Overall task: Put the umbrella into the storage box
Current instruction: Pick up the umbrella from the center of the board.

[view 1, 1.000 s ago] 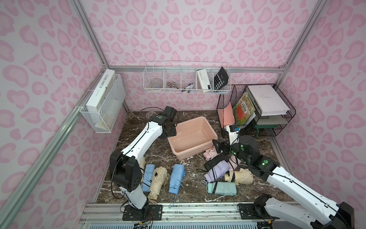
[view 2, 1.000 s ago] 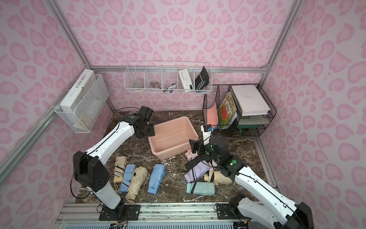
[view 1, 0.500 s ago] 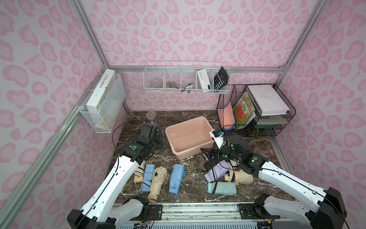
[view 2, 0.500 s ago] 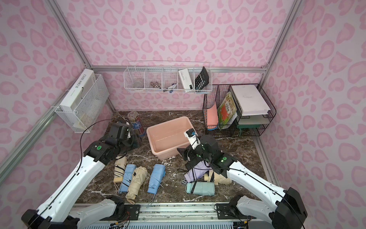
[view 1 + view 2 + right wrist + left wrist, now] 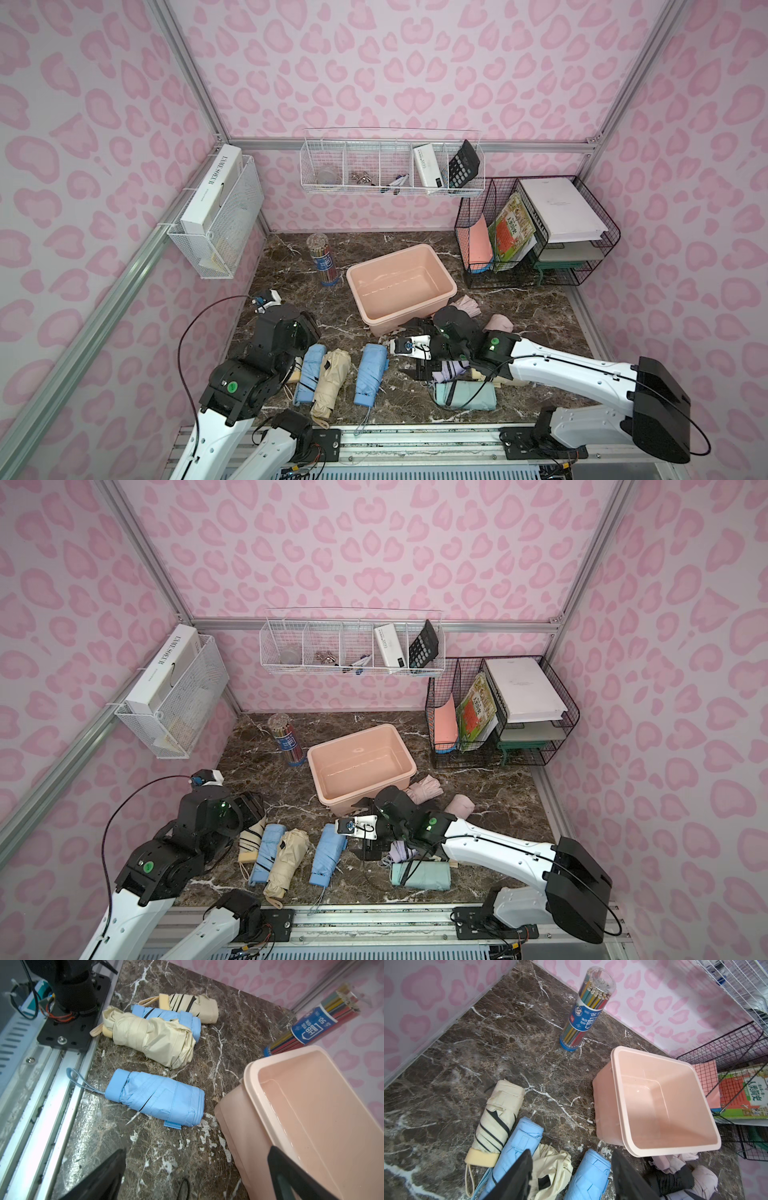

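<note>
The storage box [image 5: 401, 286], a peach-pink tub, stands empty mid-table, also in the left wrist view [image 5: 660, 1105] and right wrist view [image 5: 311, 1115]. Several folded umbrellas lie in front of it. At front left are a blue umbrella [image 5: 370, 374], a cream one [image 5: 330, 380], another blue one [image 5: 309, 372] and a striped cream one [image 5: 249, 839]. At front right are a lilac one [image 5: 451, 370], a mint one [image 5: 465, 395] and pink ones [image 5: 500, 324]. My left gripper [image 5: 571, 1167] hangs open above the left row, holding nothing. My right gripper [image 5: 197, 1167] is wide open over bare marble between the blue umbrella [image 5: 158, 1099] and the box.
A clear tube of coloured pencils [image 5: 326, 262] stands left of the box. A black wire file rack [image 5: 536, 237] fills the back right corner. White wire baskets hang on the back wall [image 5: 390, 166] and left wall [image 5: 220, 216]. A metal rail [image 5: 415, 436] runs along the front.
My left arm has drawn back from the box's far left corner to above the front-left umbrellas. My right gripper has swung left, off the right-hand pile, and opened a little wider.
</note>
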`<state>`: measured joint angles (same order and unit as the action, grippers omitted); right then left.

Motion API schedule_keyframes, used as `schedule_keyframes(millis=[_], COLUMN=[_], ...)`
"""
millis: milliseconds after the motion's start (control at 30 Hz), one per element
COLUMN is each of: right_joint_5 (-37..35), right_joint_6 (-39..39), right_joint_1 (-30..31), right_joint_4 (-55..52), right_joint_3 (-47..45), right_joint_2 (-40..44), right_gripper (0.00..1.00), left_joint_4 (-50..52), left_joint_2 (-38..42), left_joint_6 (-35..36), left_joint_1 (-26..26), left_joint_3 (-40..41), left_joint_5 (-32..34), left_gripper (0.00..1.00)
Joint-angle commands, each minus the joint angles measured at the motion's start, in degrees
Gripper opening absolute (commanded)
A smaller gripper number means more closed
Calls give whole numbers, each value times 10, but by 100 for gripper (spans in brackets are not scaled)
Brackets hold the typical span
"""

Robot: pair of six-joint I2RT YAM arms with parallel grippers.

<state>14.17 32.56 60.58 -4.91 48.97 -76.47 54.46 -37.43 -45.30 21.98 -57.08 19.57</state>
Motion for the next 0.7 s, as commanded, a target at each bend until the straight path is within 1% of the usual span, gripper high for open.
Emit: schedule_keyframes(millis=[0, 67, 200, 367, 500, 600, 667], right_joint_5=[6, 9, 14, -8, -15, -10, -12], right_joint_6=[66, 69, 100, 167, 166, 150, 136], right_joint_1=[5, 8, 18, 28, 31, 41, 49], right_joint_4=[-9, 6, 20, -20, -40, 1, 38], right_joint_3=[13, 16, 25, 70, 116, 114, 114], right_joint_2=[-20, -34, -68, -130, -176, -191, -204], right_gripper=[99, 99, 99, 99, 97, 96, 92], left_joint_4=[39, 47, 50, 55, 71, 80, 84], left_joint_2=[15, 24, 39, 34, 26, 31, 38], left_joint_6=[-31, -43, -62, -66, -74, -85, -93], left_joint_1=[0, 0, -1, -1, 0, 0, 0], left_joint_3=[3, 9, 23, 13, -4, -5, -2], left_joint_5=[36, 43, 51, 70, 87, 98, 104], left_gripper=[61, 61, 61, 61, 61, 61, 61])
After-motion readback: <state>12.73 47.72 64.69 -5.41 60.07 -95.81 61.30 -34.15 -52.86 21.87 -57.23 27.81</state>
